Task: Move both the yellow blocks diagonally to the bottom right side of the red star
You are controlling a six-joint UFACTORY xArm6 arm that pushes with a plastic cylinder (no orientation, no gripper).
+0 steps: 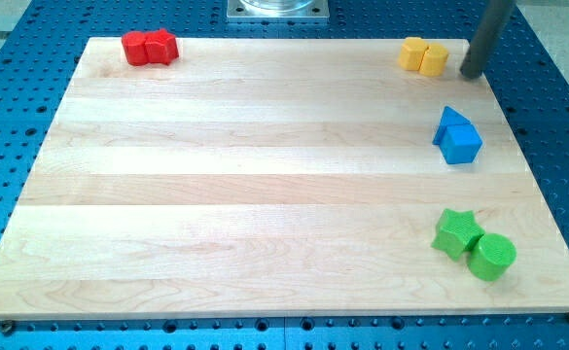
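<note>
Two yellow blocks [423, 55] sit touching each other near the view's top right corner of the wooden board [265, 185]. Two red blocks [149, 47] sit touching at the view's top left; I cannot make out which one is the star. My tip [472, 74] is the lower end of the dark rod, just to the right of the yellow blocks, with a small gap between them.
Two blue blocks [456, 135] touch each other at the view's right, below the yellow pair. A green star [456, 232] and a green cylinder [492, 256] sit at the view's bottom right. A metal mount [278, 9] is at the view's top centre.
</note>
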